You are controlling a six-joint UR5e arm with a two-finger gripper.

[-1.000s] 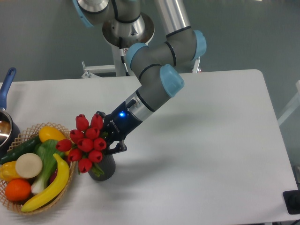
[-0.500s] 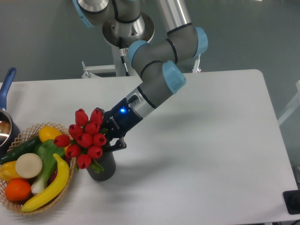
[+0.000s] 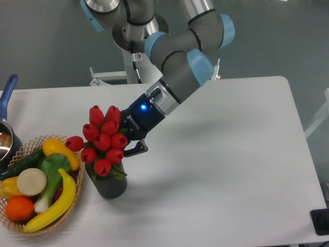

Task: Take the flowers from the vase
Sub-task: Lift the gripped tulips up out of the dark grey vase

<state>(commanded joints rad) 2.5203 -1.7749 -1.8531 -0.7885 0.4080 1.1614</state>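
Note:
The flowers, a tight bunch of red tulip buds with green leaves, are lifted part way out of the vase, a short dark grey cylinder on the white table. Their lower leaves still hang at the vase's mouth. My gripper reaches in from the upper right and is shut on the flowers just behind the buds. The stems are hidden behind the buds and the gripper.
A woven wicker basket with banana, orange, cucumber and other fruit and vegetables stands at the left, close to the vase. A pot with a blue handle sits at the left edge. The arm's base stands behind the table.
My gripper has risen and moved a little to the right with the flowers in it. The bunch has come up out of the vase. The vase has stayed in place.

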